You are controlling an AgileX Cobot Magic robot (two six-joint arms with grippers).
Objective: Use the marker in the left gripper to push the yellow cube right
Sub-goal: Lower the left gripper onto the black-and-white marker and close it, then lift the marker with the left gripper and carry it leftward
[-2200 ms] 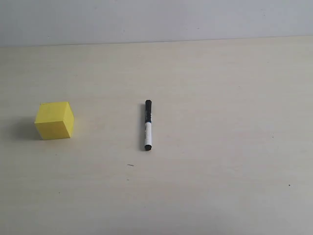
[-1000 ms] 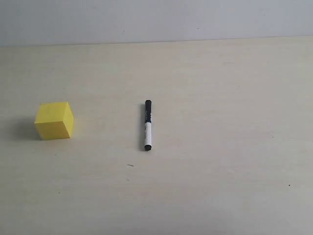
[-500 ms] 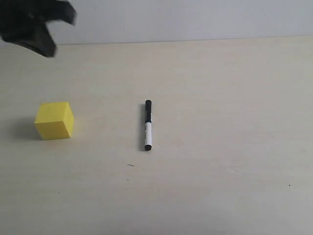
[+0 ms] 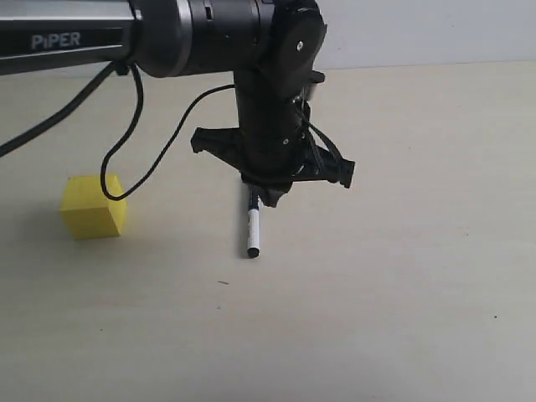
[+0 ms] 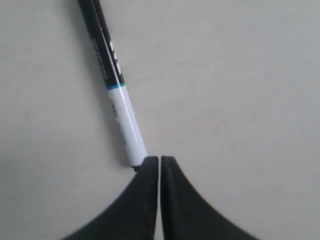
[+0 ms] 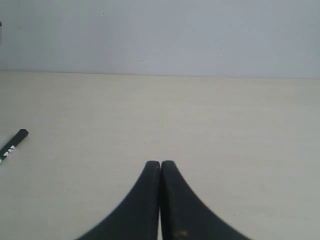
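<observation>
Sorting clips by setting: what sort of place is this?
Probably a robotics lab bench: a pale table against a blank wall, a robot arm over it, and test props, a yellow cube and a marker.

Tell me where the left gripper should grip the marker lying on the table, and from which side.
Across the marker near mid-length, where black cap meets white barrel, coming straight down: it lies flat, so only its long sides are free. The left gripper, jaws shut beside the barrel's end, likely must open first.
</observation>
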